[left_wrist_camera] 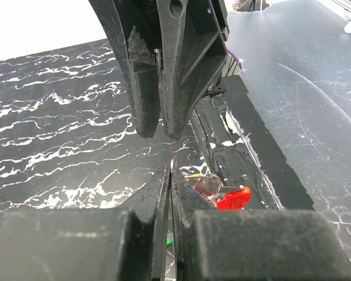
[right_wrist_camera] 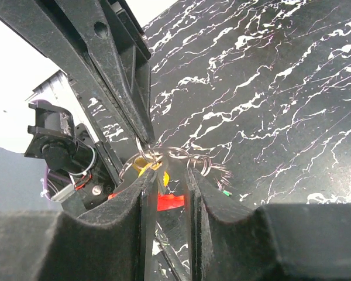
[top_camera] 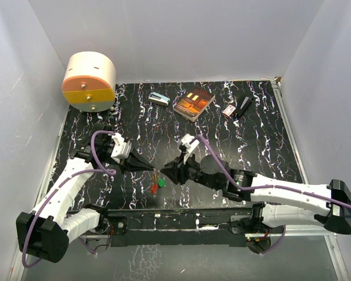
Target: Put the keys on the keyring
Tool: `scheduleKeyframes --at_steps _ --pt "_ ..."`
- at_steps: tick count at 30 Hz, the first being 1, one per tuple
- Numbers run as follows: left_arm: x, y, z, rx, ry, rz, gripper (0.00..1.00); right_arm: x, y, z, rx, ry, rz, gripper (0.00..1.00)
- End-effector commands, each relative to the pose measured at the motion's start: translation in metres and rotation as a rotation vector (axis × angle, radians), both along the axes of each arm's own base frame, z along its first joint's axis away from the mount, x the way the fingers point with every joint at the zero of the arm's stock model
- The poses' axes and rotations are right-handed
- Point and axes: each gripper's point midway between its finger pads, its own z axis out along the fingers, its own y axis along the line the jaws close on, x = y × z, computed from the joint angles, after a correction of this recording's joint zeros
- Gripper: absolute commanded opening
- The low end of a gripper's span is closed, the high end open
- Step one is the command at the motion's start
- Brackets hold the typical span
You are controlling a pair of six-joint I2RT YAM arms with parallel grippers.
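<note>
The keys (top_camera: 156,185) hang in a small bunch between my two grippers, near the table's front edge; red and green heads show. My left gripper (top_camera: 150,168) is shut on the thin wire keyring (left_wrist_camera: 173,165), with a red key (left_wrist_camera: 234,198) and clear rings just to its right. My right gripper (top_camera: 166,170) faces it tip to tip. In the right wrist view its jaws stand a narrow gap apart, just short of the keyring cluster (right_wrist_camera: 181,156). A yellow key (right_wrist_camera: 141,164) and a grey blade lie beyond its left finger, and the red key (right_wrist_camera: 171,202) lies below.
At the back of the black marbled table stand a round cream-and-orange container (top_camera: 89,81), a small teal-and-white box (top_camera: 158,98), a book (top_camera: 193,103), a small red-and-white box (top_camera: 228,110) and a black object (top_camera: 243,107). White walls enclose the table.
</note>
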Motion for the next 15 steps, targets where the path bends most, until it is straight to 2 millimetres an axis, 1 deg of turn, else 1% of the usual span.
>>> scheduleKeyframes --at_steps 1,4,6,15 --pt "-0.011 0.0 0.009 -0.07 0.033 -0.051 0.0 0.002 0.016 0.037 0.052 -0.065 0.04 0.29" --pt "-0.009 -0.001 0.007 -0.062 0.032 -0.046 0.0 0.003 0.025 0.035 0.038 -0.06 0.055 0.29" --pt "-0.008 -0.001 0.005 -0.055 0.034 -0.042 0.0 0.002 0.028 0.037 0.041 -0.061 0.066 0.29" --pt "-0.007 -0.001 0.005 -0.052 0.029 -0.04 0.0 0.0 0.031 0.035 0.034 -0.046 0.079 0.29"
